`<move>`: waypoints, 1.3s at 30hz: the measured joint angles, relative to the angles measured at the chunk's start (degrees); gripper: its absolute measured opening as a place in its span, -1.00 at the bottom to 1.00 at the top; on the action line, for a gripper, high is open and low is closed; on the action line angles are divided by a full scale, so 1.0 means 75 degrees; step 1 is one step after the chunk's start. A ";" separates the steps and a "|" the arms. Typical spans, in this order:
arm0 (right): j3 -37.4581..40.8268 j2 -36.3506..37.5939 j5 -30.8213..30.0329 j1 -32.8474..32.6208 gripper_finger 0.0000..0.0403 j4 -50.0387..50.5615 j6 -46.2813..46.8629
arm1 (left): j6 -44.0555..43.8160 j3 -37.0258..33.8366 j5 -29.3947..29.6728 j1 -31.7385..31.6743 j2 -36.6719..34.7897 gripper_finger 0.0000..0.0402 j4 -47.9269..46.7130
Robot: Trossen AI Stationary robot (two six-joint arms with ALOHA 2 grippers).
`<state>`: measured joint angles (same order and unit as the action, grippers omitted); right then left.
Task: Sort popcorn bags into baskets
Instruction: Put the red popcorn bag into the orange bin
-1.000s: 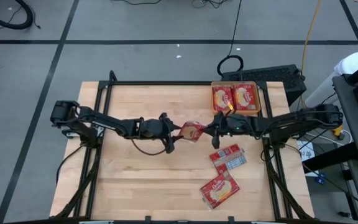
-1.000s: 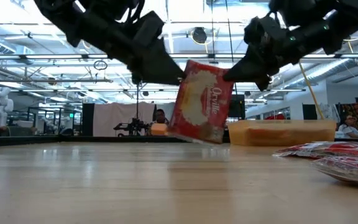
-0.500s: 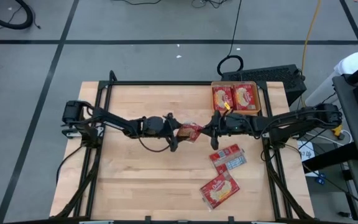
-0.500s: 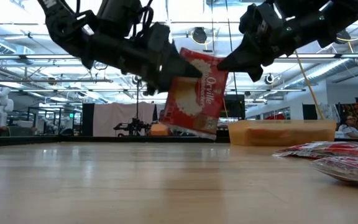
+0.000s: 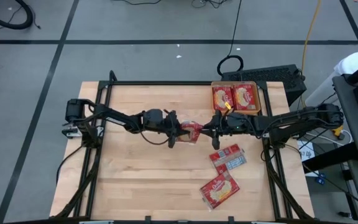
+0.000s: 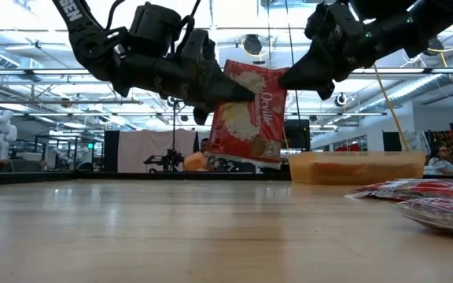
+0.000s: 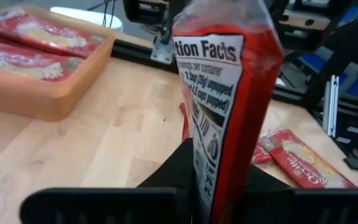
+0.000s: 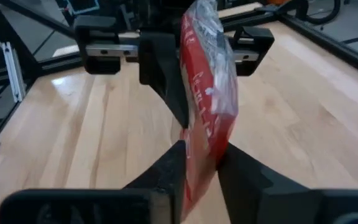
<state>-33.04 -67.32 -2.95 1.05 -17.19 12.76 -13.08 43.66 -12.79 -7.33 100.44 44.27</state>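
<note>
One red popcorn bag (image 5: 191, 131) is held in the air between both grippers over the table's middle. Its cream picture face shows in the low view (image 6: 248, 114) and its white label face in the left wrist view (image 7: 219, 106). My left gripper (image 5: 176, 131) is shut on its left side, and my right gripper (image 5: 207, 130) is shut on its right side. The orange basket (image 5: 258, 98) stands at the far right with two bags lying flat in it. Two more bags (image 5: 227, 157) (image 5: 219, 190) lie flat on the table's right half. My left gripper pinches the bag's left edge (image 7: 199, 163) between its two fingers, coming about level from the table's left. The bag stands on edge, clear of the table. My right gripper pinches the bag's opposite edge near its upper corner (image 8: 199, 155) between its two fingers, coming from the table's right, slanting down. The bag hangs below the fingers (image 6: 293, 75), clear of the table.
The basket's near wall (image 6: 352, 167) is just right of and behind the held bag. The loose bags (image 6: 423, 200) lie near the right edge. Bare wood lies on the table's left and near parts (image 5: 135, 180).
My left gripper has gone toward the table's right edge, closing on my right gripper. The bag between them has risen a little and turned from slanting to more upright on edge. My right gripper has stayed on it, and my left gripper has closed on it.
</note>
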 joint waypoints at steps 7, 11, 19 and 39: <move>0.0022 0.0358 0.0027 -0.0003 -0.32 0.0553 -0.0114 | -0.0065 0.0000 -0.0697 -0.0404 0.0000 -0.91 0.0961; 0.0347 0.0369 -0.0030 -0.0001 -0.24 -0.0154 -0.0251 | -0.0314 0.0000 -0.0656 -0.0473 -0.0006 -0.85 0.1769; 0.1580 0.0197 -0.0434 -0.0004 -0.35 -0.3599 0.0023 | -0.0269 -0.0003 -0.0278 -0.0312 -0.0009 -0.91 0.2521; 0.1348 -0.0696 -0.0950 -0.0007 -0.95 -0.4888 -0.0021 | -0.0304 0.0131 -0.0037 -0.0149 -0.0012 -0.68 0.2614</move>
<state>-22.93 -72.54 -10.07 1.00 -53.85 12.60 -15.36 44.64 -13.06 -8.45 100.36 63.87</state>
